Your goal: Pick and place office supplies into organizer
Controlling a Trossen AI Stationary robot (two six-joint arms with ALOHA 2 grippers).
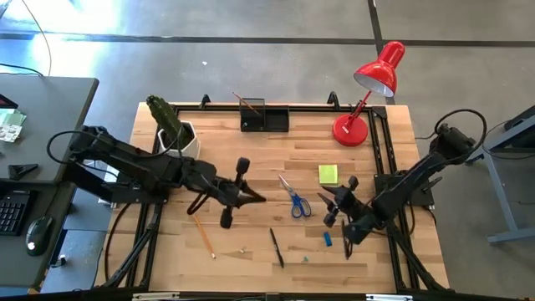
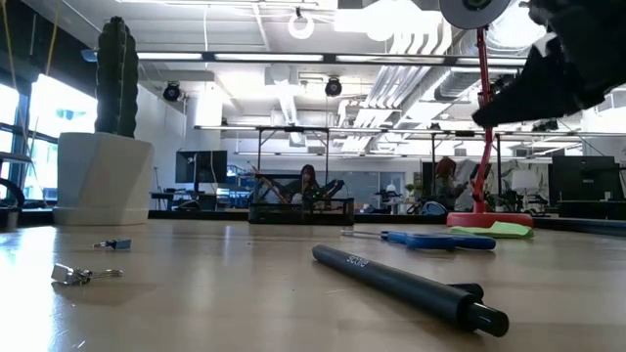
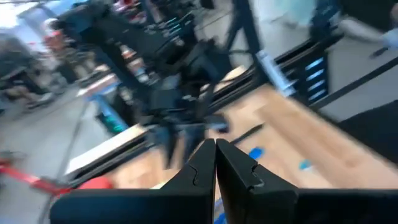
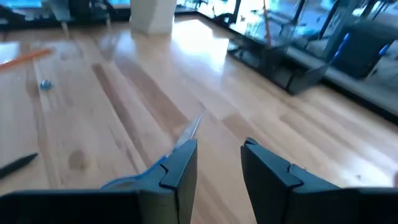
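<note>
Two open fingers of the right gripper (image 1: 332, 203) hover beside the scissors (image 1: 294, 198). Left gripper (image 1: 255, 197) is shut, empty. Stiff, slippery blades probably; grab the handles.

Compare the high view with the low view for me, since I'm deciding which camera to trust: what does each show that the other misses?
Only the high view shows the pencil on the wood, the blue eraser, and the left gripper, shut.

Only the low view shows a binder clip close up.

Both show the scissors, black pen, sticky-note pad, organizer, cactus pot and red lamp.
</note>
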